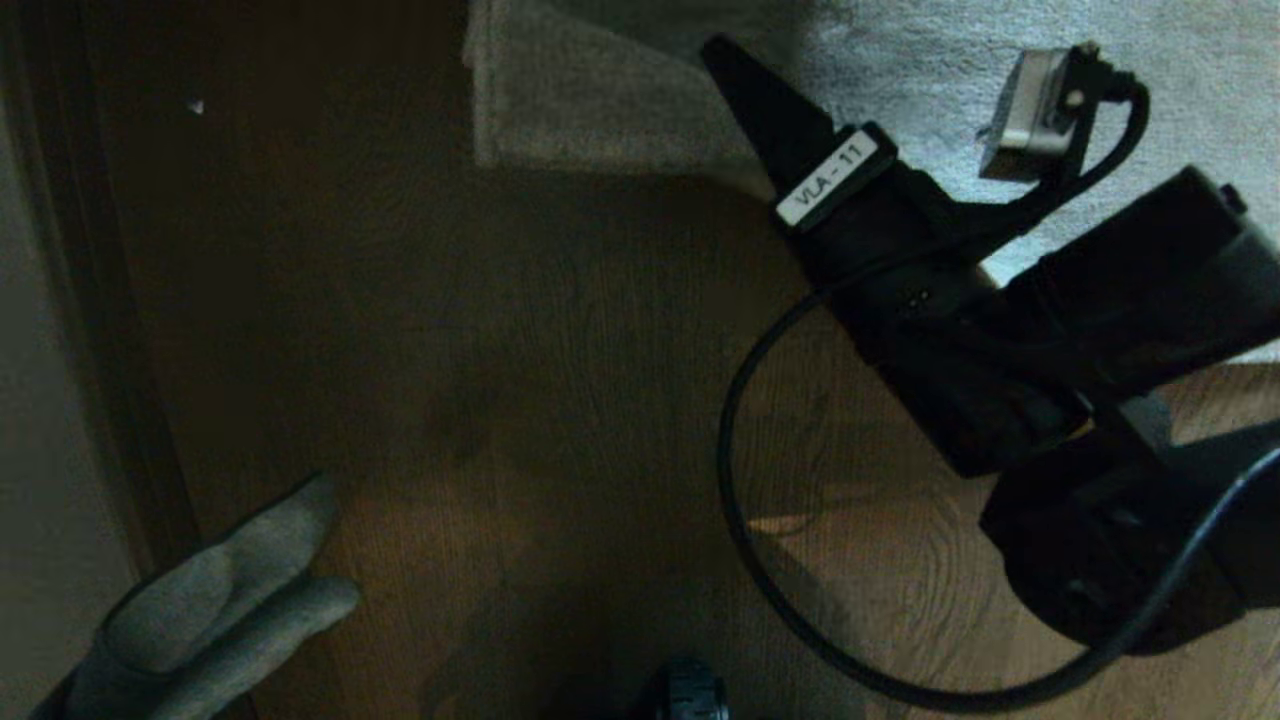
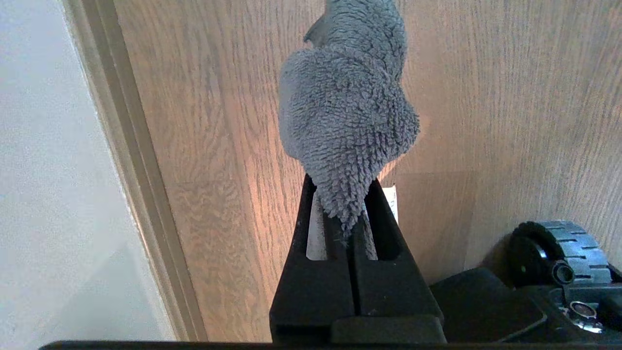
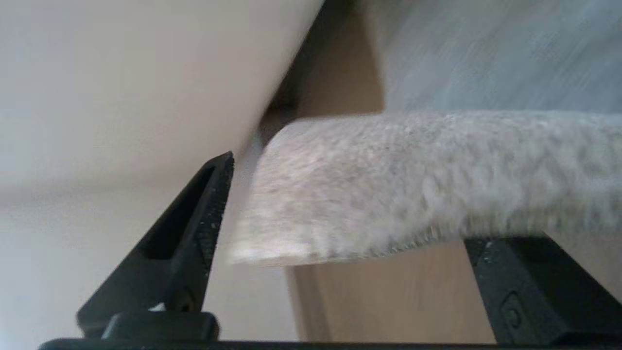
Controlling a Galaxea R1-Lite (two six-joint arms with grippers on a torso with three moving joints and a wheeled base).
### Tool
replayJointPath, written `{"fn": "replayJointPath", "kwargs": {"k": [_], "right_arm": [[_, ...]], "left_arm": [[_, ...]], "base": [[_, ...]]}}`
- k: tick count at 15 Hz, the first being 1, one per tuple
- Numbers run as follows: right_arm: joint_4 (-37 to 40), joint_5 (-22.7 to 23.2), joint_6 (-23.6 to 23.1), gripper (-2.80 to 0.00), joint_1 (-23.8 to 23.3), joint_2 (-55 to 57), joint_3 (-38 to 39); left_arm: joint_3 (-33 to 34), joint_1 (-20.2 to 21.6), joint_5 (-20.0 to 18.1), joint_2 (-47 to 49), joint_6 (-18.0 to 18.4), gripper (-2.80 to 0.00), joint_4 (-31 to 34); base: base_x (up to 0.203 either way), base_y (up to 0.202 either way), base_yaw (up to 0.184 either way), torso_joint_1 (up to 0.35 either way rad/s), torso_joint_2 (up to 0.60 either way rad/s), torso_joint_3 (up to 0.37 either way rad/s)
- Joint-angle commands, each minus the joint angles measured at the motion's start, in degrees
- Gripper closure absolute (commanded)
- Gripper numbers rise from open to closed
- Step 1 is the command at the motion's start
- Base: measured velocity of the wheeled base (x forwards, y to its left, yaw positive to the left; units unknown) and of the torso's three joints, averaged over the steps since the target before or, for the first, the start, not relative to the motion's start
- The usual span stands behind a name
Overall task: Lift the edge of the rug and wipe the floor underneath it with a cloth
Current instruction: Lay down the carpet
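R pincer raised at the lifted rug edge, jaws spread wide, pile sitting between them but not pinched now, so I judge this is past the first grab-the-rug step, lift done. In the head view the rug corner is far-centre, raised off the wood floor; its near border runs left-right, corner pointing near-left. Next, I reckon: close on that border w/ one finger under it. L pincer is clamped tight on the grey cloth, parked near-left by the skirting board. The cloth's long axis runs straight out from the fingertips, ready to sweep.
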Motion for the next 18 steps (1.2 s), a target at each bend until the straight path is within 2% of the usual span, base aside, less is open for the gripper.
{"fn": "replayJointPath", "kwargs": {"k": [1,7,11,14,15,16,18], "right_arm": [[-1.19,3.23,-0.44,-2.8,2.11,-1.1,4.43],[-1.91,4.39,0.07,-2.8,7.28,-1.18,9.21],[-1.32,4.12,4.64,-2.8,10.91,-2.69,12.34],[-1.21,3.19,7.15,-2.8,11.23,-2.55,15.05],[-1.48,2.3,7.22,-1.6,11.19,-2.31,16.5],[-1.7,-0.07,7.24,0.0,11.18,-1.75,17.73],[-1.74,-2.47,7.37,0.0,11.14,-1.48,19.62]], "left_arm": [[0.02,0.0,0.02,0.0,0.02,0.0,-0.05],[0.02,0.0,0.02,0.0,0.02,0.0,0.02],[0.02,0.0,0.02,0.0,0.02,0.0,-0.05],[0.02,0.0,0.02,0.0,-0.07,0.0,-0.05],[0.01,0.0,0.02,0.0,-0.24,0.0,0.04],[0.02,0.0,0.02,0.0,-0.33,0.0,0.0],[0.02,0.0,0.02,0.0,-0.33,0.0,-0.05]], "base": [[0.0,0.0,0.0,0.0,0.0,0.0],[0.0,0.0,0.0,0.0,0.0,0.0],[0.0,0.0,0.0,0.0,0.0,0.0],[0.0,0.0,0.0,0.0,0.0,0.0],[0.0,0.0,0.0,0.0,0.0,0.0],[0.0,0.0,0.0,0.0,0.0,0.0],[0.0,0.0,0.0,0.0,0.0,0.0]]}}
